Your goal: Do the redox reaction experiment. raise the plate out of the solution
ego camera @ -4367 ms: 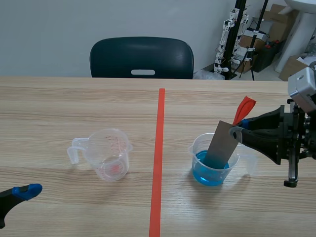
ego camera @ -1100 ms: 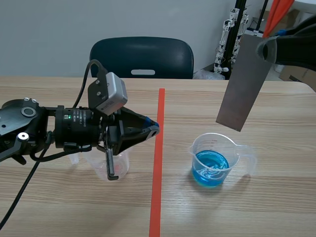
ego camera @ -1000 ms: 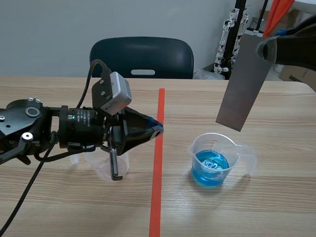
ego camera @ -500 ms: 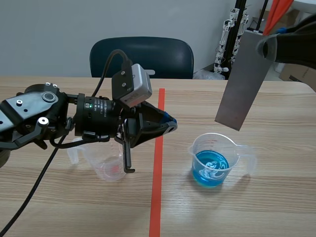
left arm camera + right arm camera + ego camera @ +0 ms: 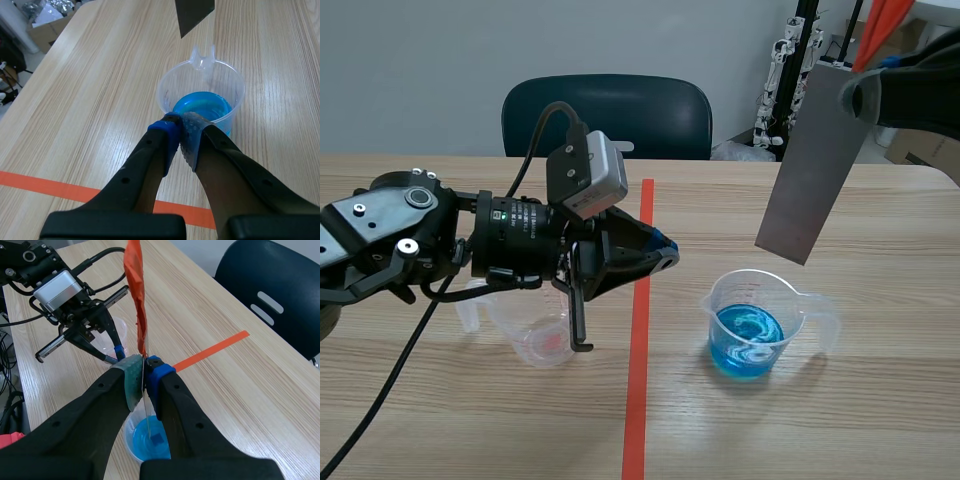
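A grey metal plate (image 5: pixel 815 165) hangs tilted in the air above a clear beaker of blue solution (image 5: pixel 748 340), its lower edge clear of the rim. My right gripper (image 5: pixel 865 95) is shut on the plate's top end, where an orange-red ribbon (image 5: pixel 136 285) sticks up. In the right wrist view the plate (image 5: pixel 145 410) shows edge-on between the pads, with the beaker (image 5: pixel 145 442) below. My left gripper (image 5: pixel 663 255) is shut on nothing, hovering over the red tape line, tips pointing at the beaker (image 5: pixel 202 100). The plate's lower corner (image 5: pixel 192 15) shows beyond it.
An empty clear measuring cup (image 5: pixel 535 330) stands under the left arm, left of the tape line (image 5: pixel 640 330). A dark chair (image 5: pixel 608 115) sits across the table. Boxes and stands fill the back right corner.
The left arm has swung in from the left and moved right toward the tape line, then stopped. The right gripper lifted the plate out of the beaker earlier and holds it still.
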